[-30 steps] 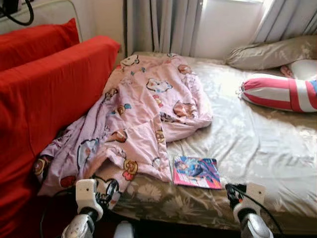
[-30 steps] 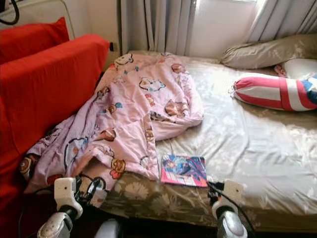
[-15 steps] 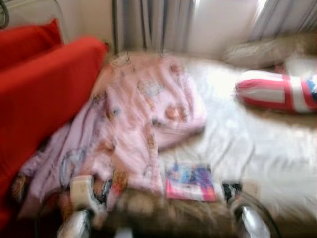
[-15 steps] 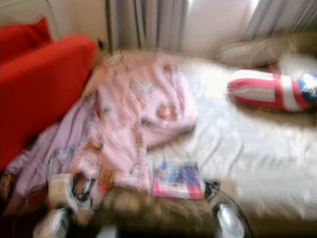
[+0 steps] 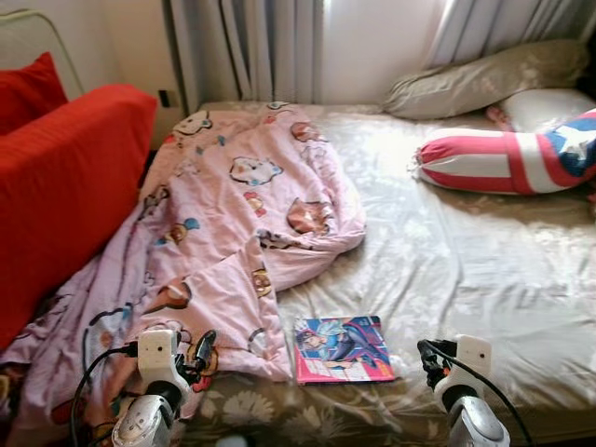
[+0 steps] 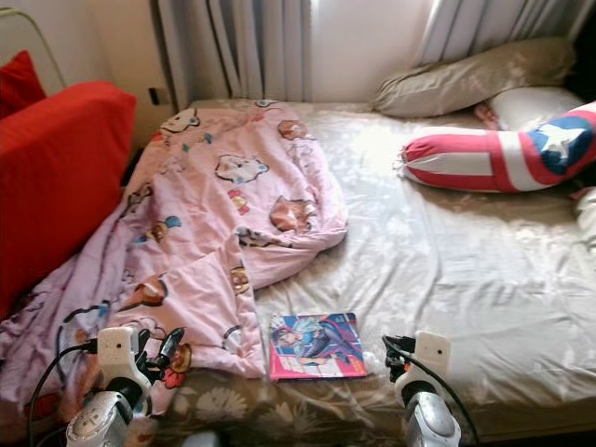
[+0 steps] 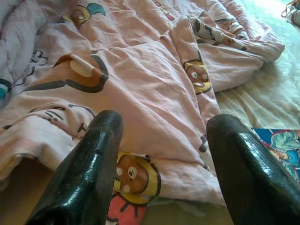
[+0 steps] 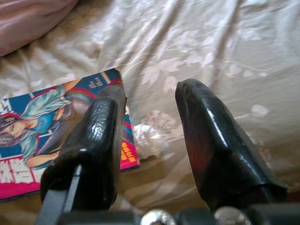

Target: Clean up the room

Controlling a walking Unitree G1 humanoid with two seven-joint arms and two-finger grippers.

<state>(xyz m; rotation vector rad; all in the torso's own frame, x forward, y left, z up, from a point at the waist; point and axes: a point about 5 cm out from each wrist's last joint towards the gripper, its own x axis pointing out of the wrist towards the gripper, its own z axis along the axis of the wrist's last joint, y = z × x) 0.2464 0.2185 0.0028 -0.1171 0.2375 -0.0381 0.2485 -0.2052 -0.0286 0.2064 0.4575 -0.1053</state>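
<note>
A red sofa (image 5: 65,186) stands along the bed's left edge. Against it, a pink cartoon-print blanket (image 5: 223,223) lies crumpled down the left side of the bed (image 5: 484,270), from the far edge by the curtains (image 5: 251,47) to the near edge, where one end spills over.

The left gripper (image 7: 161,154) hovers just above the blanket's near hem, its two black fingers (image 7: 89,173) spread apart with nothing between them.

Just right of the blanket's hem, a colourful magazine (image 5: 342,348) lies flat at the bed's near edge, cover up. Touching its right side sits a small crumpled clear wrapper (image 8: 149,137).

The right gripper (image 8: 150,140) hangs over the magazine's right edge and the wrapper, fingers parted and empty.

In the bed's far right corner, a red, white and blue bolster (image 5: 503,160) lies crosswise, with a beige pillow (image 5: 484,79) and a white one (image 5: 549,105) behind it.

No container is in sight.
</note>
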